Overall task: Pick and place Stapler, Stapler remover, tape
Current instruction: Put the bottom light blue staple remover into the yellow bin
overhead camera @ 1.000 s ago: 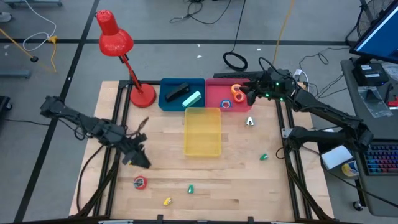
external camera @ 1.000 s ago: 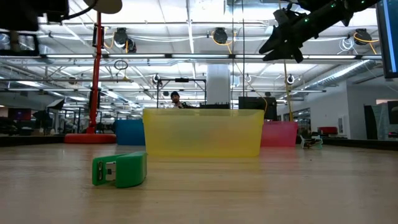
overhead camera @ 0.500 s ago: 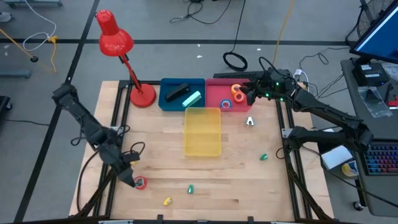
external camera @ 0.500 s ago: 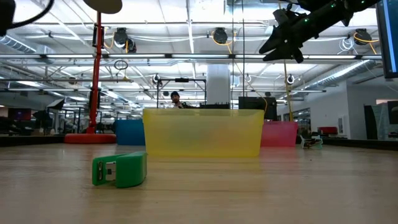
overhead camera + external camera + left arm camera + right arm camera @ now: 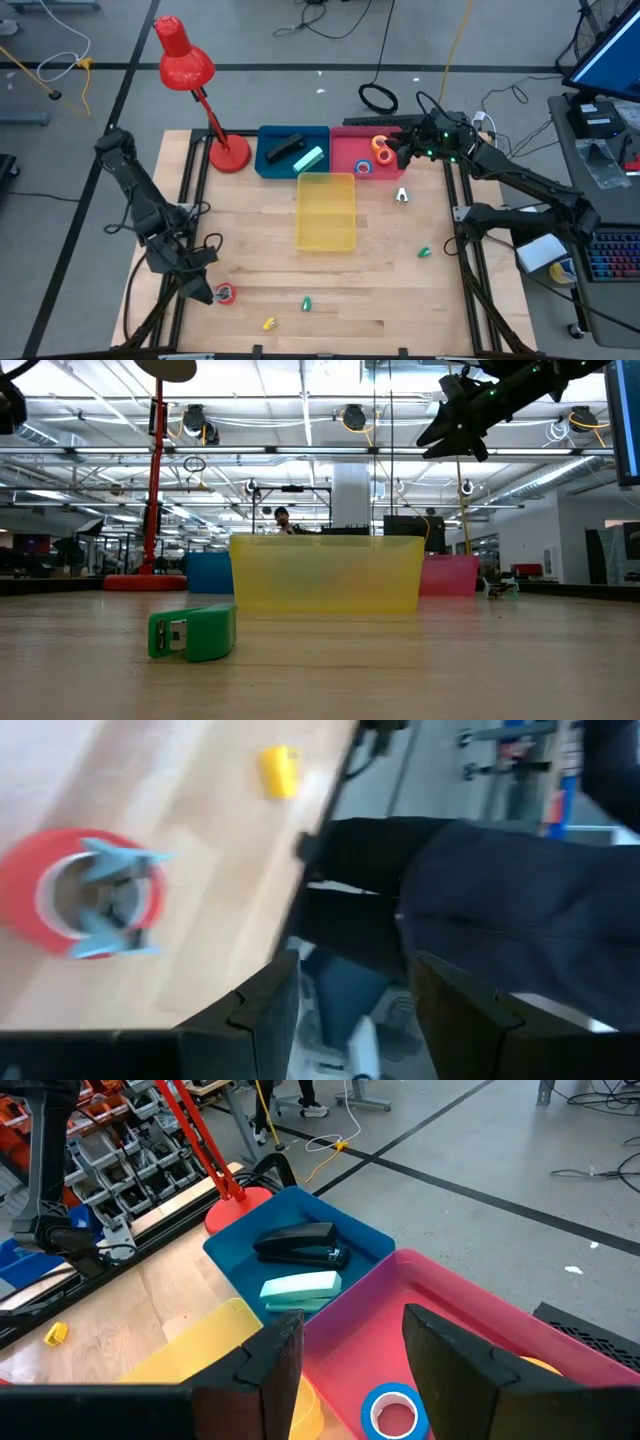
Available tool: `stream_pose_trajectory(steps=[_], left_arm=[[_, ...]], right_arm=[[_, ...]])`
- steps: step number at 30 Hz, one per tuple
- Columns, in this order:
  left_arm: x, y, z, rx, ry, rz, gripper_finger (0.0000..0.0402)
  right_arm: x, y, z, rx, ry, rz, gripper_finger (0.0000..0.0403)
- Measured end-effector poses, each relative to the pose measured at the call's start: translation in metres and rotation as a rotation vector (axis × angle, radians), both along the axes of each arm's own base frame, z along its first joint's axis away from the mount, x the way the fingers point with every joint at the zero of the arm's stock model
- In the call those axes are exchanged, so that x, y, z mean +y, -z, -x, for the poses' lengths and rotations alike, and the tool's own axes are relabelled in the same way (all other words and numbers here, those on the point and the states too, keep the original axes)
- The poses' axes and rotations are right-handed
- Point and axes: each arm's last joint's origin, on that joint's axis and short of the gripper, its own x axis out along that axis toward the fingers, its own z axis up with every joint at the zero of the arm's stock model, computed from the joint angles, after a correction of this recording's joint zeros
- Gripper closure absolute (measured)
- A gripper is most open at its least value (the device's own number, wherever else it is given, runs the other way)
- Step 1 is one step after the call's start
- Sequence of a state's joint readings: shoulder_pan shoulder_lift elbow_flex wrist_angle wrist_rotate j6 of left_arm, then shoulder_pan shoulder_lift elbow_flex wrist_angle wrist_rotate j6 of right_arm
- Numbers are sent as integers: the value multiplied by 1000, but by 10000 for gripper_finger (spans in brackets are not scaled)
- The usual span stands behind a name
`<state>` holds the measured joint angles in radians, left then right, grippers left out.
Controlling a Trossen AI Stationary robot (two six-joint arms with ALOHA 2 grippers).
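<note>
With fingers spread, the left gripper [image 5: 207, 289] hovers just beside the red tape roll [image 5: 225, 293], which lies well short of the pink bin [image 5: 347, 143]; closing off-centre could knock it away. The right gripper [image 5: 400, 152], also open, waits over that bin

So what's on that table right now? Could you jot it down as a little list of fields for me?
Left gripper: open, low near the table's front left, right beside the red tape
Right gripper: open, hovering over the pink bin
Pink bin holds: blue tape and orange tape
Blue bin holds: black stapler and mint-green stapler
Yellow bin: mid-table; contents unclear
Loose on table: green piece, yellow piece, another green piece, small silvery item
Also: red desk lamp
</note>
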<state>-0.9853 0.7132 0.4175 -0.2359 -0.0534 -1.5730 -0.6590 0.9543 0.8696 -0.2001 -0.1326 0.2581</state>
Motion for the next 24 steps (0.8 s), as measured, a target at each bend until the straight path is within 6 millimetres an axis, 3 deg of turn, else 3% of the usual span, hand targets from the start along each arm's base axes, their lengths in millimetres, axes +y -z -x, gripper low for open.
stream_pose_trajectory(steps=[11, 24], left_arm=[[-3, 25, 3, 149, 22, -192, 213], [-14, 46, -4, 169, 83, -349, 213]], right_arm=[[0, 0, 0, 0, 0, 0, 238], [0, 0, 0, 0, 0, 0, 238]])
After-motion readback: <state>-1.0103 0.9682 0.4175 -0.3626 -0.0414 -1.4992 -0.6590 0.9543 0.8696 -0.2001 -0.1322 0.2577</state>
